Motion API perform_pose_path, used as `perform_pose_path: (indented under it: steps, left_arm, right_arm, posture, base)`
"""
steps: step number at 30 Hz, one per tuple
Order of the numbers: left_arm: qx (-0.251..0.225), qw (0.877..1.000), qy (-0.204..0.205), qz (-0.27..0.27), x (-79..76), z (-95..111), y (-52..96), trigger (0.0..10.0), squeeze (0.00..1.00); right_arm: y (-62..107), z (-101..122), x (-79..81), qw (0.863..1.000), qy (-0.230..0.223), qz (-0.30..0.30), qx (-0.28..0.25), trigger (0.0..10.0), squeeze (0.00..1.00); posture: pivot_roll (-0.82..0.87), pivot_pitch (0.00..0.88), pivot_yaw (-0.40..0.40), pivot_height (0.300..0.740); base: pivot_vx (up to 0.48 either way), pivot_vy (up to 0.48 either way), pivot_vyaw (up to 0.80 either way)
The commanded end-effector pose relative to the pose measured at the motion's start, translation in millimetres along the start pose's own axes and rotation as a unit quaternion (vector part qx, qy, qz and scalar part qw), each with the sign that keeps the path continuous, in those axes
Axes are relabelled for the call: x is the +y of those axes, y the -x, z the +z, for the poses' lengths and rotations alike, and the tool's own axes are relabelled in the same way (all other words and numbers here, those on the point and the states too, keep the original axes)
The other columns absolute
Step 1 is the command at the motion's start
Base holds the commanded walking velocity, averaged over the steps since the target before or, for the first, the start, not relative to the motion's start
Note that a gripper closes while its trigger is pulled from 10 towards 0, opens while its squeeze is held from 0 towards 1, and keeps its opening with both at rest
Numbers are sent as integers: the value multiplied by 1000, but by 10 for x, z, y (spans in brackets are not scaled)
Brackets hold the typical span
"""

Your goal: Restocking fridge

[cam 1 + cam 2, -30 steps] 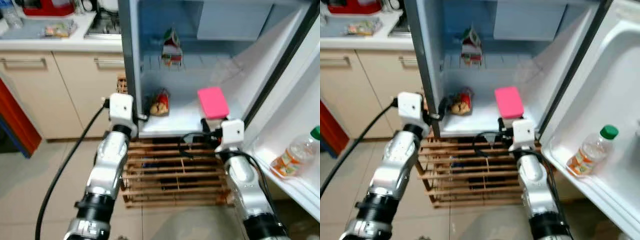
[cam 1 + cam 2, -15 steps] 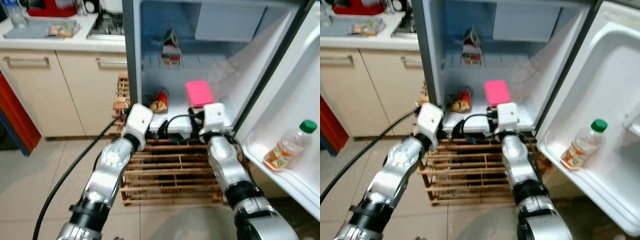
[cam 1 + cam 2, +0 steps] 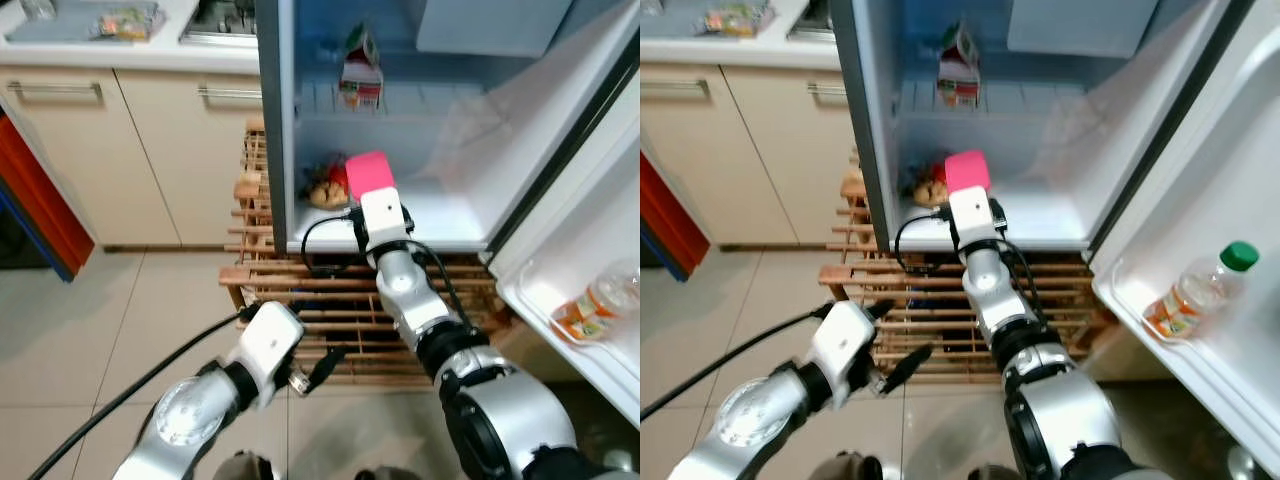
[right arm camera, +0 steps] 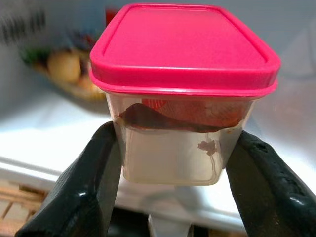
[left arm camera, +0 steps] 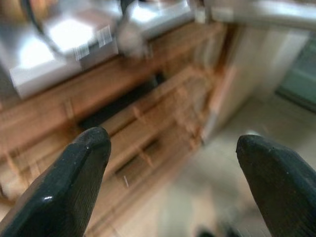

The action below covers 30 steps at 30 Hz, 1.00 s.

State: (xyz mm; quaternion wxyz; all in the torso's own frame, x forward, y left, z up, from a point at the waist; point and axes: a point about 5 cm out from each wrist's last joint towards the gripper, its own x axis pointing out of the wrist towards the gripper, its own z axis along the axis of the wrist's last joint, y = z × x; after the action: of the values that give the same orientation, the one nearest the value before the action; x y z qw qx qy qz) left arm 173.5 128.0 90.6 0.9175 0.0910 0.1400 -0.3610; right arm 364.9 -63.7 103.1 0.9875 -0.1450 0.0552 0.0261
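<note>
Container [image 4: 182, 94] with the pink lid was held by my right gripper [image 4: 173, 163], one black finger pressed on each side of its clear body, and through the wall I could see some dark and red food inside. It was at the front edge of the lower fridge shelf [image 3: 440, 215], just beside a small bag with fruit pictures [image 3: 325, 190] which lay further in on the robot's left. On the shelf above stood a small carton [image 3: 360, 75]. The fridge door [image 3: 1230, 200] was open on the right, and a bottle with a green cap [image 3: 1200, 290] stood in its door rack. Under the fridge front was a wooden slatted crate [image 3: 300, 310]. My left gripper [image 5: 170, 163] was low, near this crate and over the tiled floor [image 3: 120, 320], with its two fingers wide apart and nothing between them; its wrist view was blurred. On the left were beige kitchen cabinets [image 3: 100, 150].
</note>
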Motion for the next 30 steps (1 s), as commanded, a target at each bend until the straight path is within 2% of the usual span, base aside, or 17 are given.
perform_pose_path:
  steps: [1, 3, 5, 7, 8, 11, 12, 13, 15, 16, 23, 25, 26, 27, 28, 30]
  left_arm:
    - [-4, 1000, 11, 5, -30, 57, 183, 10000, 0]
    - [-9, 999, 22, 23, -30, 82, 313, 10000, 0]
    - [-36, 998, 22, 53, -26, 175, 474, 10000, 0]
    - [-39, 996, 28, 72, -36, 196, 573, 10000, 0]
    - [-39, 996, 28, 72, -36, 196, 573, 10000, 0]
    - [-17, 996, 41, 83, -82, 153, 674, 10000, 0]
    - [-17, 996, 41, 83, -82, 153, 674, 10000, 0]
    - [-17, 996, 43, 81, -106, 153, 667, 10000, 0]
    - [-21, 996, 47, 78, -138, 178, 644, 10000, 0]
    - [-24, 996, 48, 77, -142, 189, 631, 10000, 0]
    - [-32, 994, 55, 84, -155, 188, 565, 10000, 0]
    - [-39, 994, 59, 84, -177, 207, 520, 10000, 0]
    - [-42, 994, 61, 83, -189, 218, 499, 10000, 0]
    - [-45, 994, 63, 83, -202, 225, 480, 10000, 0]
    - [-45, 994, 63, 83, -202, 225, 480, 10000, 0]
    - [-46, 993, 65, 84, -206, 223, 470, 10000, 0]
  right_arm:
    - [-39, 76, -29, 1000, 7, -19, -3, 0, 0]
    - [-56, 98, -57, 999, 15, -33, -3, 0, 0]
    - [-82, 121, -140, 998, 21, -60, -4, 0, 0]
    - [-94, 130, -188, 997, 22, -75, -5, 0, 0]
    - [-94, 130, -188, 997, 22, -75, -5, 0, 0]
    - [-100, 93, -250, 993, -15, -111, 25, 0, 0]
    - [-100, 93, -250, 993, -15, -111, 25, 0, 0]
    - [-105, 105, -244, 992, -34, -116, 33, 0, 0]
    - [-115, 152, -210, 990, -62, -117, 39, 10000, 0]
    - [-128, 202, -194, 990, -73, -114, 36, 10000, 1000]
    - [-189, 394, -199, 991, -87, -100, 22, 10000, 1000]
    - [-202, 425, -204, 993, -65, -97, 22, 10000, 1000]
    - [-209, 437, -210, 995, -36, -95, 22, 10000, 1000]
    - [-218, 450, -218, 996, 14, -89, 18, 10000, 1000]
    - [-218, 450, -218, 996, 14, -89, 18, 10000, 1000]
    - [-225, 457, -234, 995, 55, -84, 12, 10000, 1000]
  posture:
    - [142, 252, -29, 740]
    - [153, 264, -30, 740]
    - [168, 287, -35, 740]
    - [179, 292, -36, 740]
    - [179, 292, -36, 740]
    - [177, 294, -40, 740]
    - [177, 294, -40, 740]
    - [182, 289, -39, 740]
    - [183, 289, -40, 740]
    - [173, 282, -45, 740]
    - [160, 270, -67, 740]
    - [159, 267, -71, 740]
    - [160, 269, -76, 740]
    - [155, 267, -80, 740]
    - [155, 267, -80, 740]
    - [148, 266, -86, 740]
  base:
    - [0, 0, 0]
    - [0, 0, 0]
    - [0, 0, 0]
    - [0, 0, 0]
    - [0, 0, 0]
    - [0, 0, 0]
    - [0, 0, 0]
    - [0, 0, 0]
    - [0, 0, 0]
    - [0, 0, 0]
    - [0, 0, 0]
    - [0, 0, 0]
    - [0, 0, 0]
    - [0, 0, 0]
    - [0, 0, 0]
    - [0, 0, 0]
